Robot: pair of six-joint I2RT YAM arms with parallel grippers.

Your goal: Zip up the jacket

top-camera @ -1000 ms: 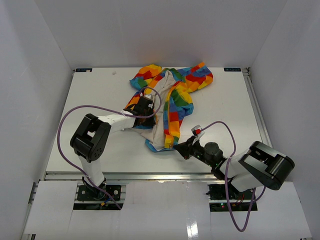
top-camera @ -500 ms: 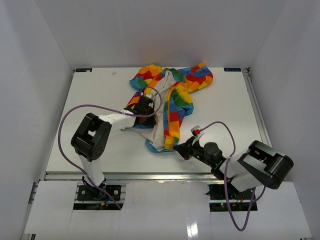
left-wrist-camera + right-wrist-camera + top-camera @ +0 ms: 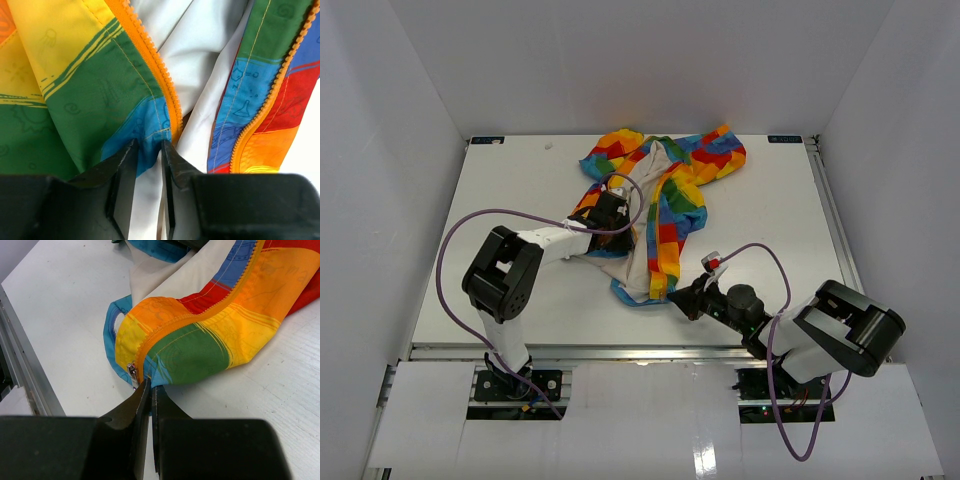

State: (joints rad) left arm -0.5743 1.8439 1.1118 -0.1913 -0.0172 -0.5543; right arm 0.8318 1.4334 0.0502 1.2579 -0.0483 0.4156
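The jacket [image 3: 660,200] lies spread open on the white bench [image 3: 510,190], unzipped, its white lining [image 3: 210,45] showing between the two front edges. Both pincers are at its near end: the left pincer [image 3: 148,150] at the front edge on its own side, the right pincer [image 3: 150,385] at the bottom hem corner of the other front edge.

The left pincer's fingers [image 3: 122,175] stand a little apart. The blue hem corner of a green, yellow and blue panel dips into the gap between them, with lining below it; whether they press on the cloth cannot be told. An orange row of zipper teeth [image 3: 160,85] runs up and away from just beyond the tips, and the second row [image 3: 272,95] lies off to their right, edging blue, red and orange patches.

The right pincer's fingers are drawn together, leaving only a thin slit. Their tips meet the blue hem edge under a green patch, and the metal zipper slider [image 3: 133,374] sits just left of them. Whether cloth is caught in the slit cannot be told
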